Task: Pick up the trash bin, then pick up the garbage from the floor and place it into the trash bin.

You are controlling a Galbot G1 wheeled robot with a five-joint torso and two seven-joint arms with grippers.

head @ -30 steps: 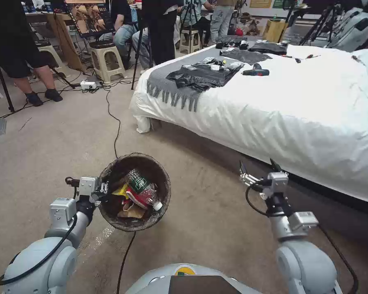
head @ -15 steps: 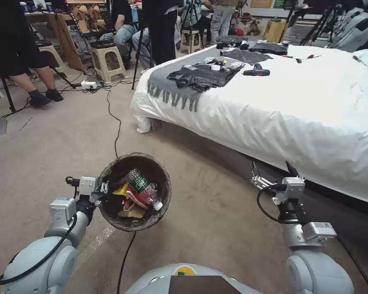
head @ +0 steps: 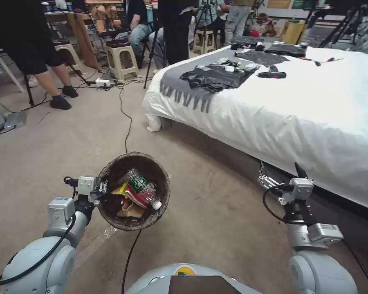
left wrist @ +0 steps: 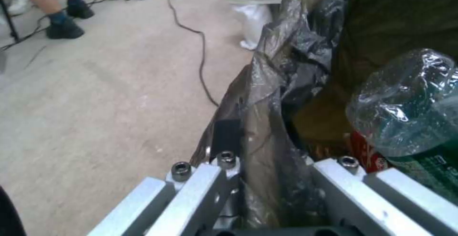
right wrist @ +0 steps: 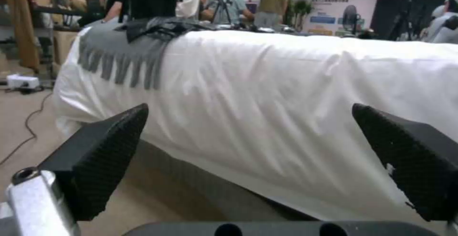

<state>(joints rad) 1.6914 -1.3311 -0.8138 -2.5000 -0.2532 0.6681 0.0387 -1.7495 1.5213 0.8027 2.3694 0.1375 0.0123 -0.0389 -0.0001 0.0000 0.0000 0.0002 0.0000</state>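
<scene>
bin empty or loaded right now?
Loaded. The trash bin, held at its rim by the left gripper, contains a plastic bottle, wrappers and crumpled tan paper.

Dark brown-black bag, green-labelled bottle

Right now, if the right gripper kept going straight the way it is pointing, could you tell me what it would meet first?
Most likely the white sheet draped over the side of the bed. The right gripper, jaws open and empty, points straight at it with bare floor between; how far off it is remains unclear.
</scene>
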